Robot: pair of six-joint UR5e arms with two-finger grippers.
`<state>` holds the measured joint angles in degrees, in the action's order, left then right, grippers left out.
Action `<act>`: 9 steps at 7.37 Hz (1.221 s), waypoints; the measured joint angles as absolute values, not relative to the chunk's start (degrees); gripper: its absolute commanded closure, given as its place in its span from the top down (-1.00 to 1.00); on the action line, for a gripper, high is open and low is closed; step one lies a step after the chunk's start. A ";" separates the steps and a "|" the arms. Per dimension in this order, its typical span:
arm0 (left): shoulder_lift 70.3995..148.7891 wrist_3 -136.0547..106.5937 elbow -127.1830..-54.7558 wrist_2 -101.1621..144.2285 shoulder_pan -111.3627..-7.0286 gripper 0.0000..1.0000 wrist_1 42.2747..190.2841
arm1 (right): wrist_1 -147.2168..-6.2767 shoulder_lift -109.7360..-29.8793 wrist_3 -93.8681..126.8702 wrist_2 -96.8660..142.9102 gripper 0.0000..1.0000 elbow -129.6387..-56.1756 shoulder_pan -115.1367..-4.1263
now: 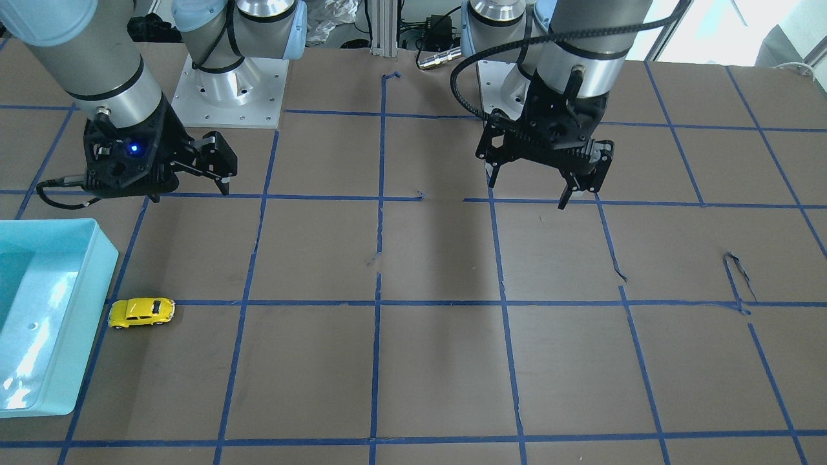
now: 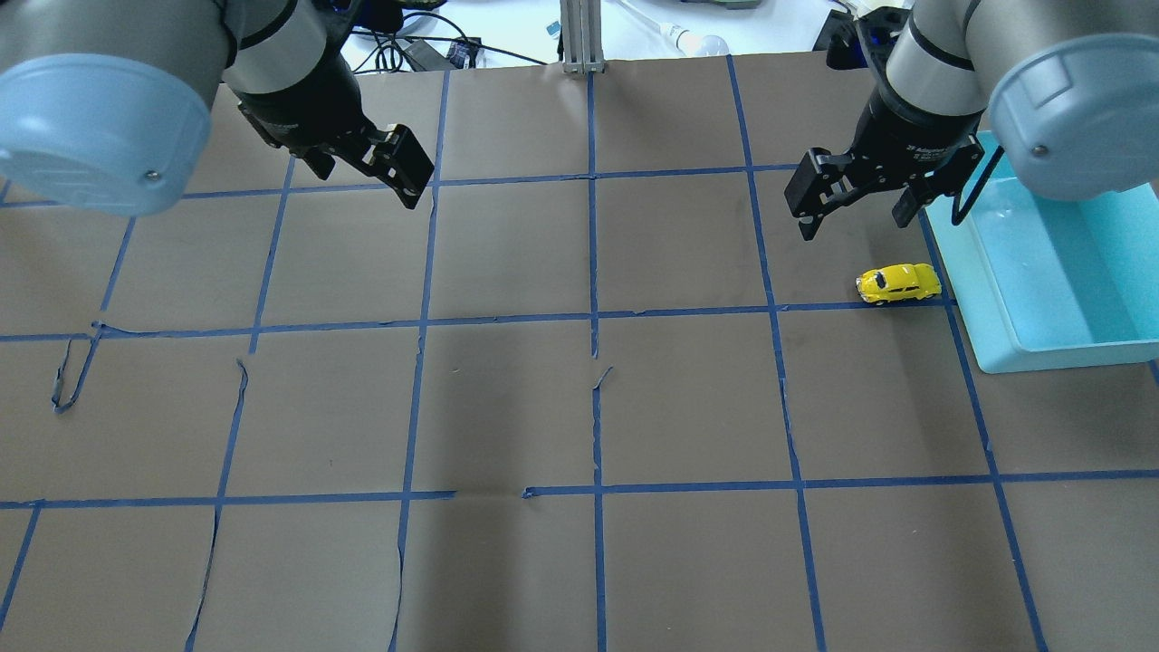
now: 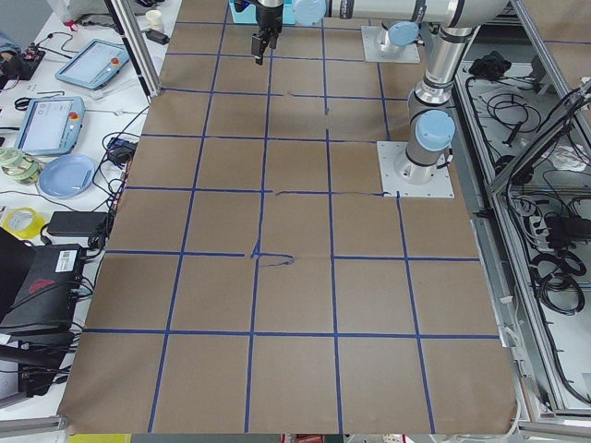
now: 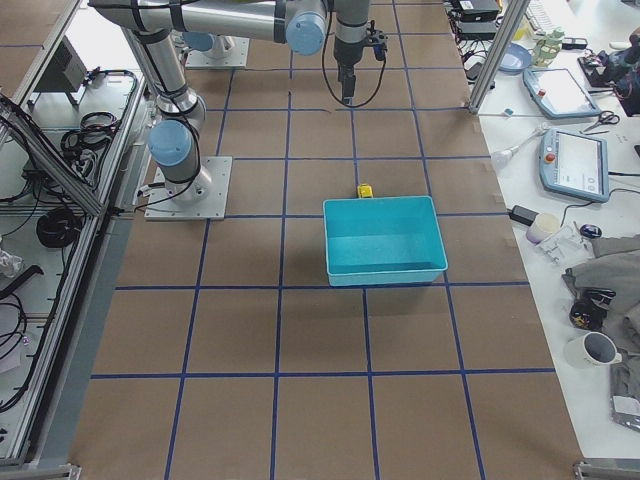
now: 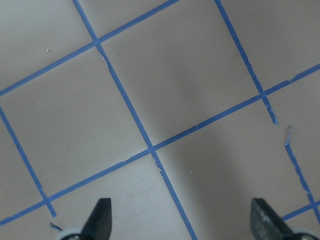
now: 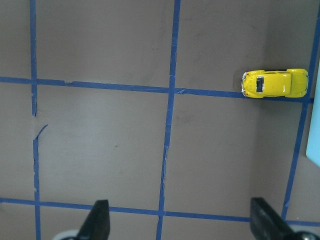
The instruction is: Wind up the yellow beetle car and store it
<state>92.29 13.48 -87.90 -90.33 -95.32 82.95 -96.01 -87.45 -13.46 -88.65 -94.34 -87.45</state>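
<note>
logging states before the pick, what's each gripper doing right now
Left gripper: open, holding nothing.
Right gripper: open, holding nothing; the yellow beetle car lies apart from it.

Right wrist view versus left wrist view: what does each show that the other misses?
Only the right wrist view shows the yellow beetle car, on a line of blue tape, and a sliver of the teal bin at the right edge. Only the left wrist view shows the patch under the left tool, with no object in it. Both show the brown table gridded with tape and an open, empty tool at the bottom, the right tool in its own view.
</note>
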 measured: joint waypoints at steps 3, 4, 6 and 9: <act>89.66 7.07 -88.61 -90.69 -93.35 1.00 85.07 | -101.12 -84.86 -41.35 -90.01 1.00 -95.52 -79.03; 88.80 6.87 -88.97 -90.65 -91.85 1.00 84.72 | -103.67 -83.44 -50.74 -90.14 1.00 -95.95 -76.77; 87.76 7.29 -90.11 -90.29 -88.71 1.00 82.63 | -106.71 -79.77 -64.51 -90.61 1.00 -96.47 -75.45; 86.85 7.12 -92.51 -90.79 -87.92 1.00 79.45 | -119.13 -75.23 -81.57 -92.05 1.00 -102.31 -75.25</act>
<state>86.85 7.12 -92.51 -90.79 -87.92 79.45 -119.13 -75.23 -81.57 -92.05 -102.31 -75.25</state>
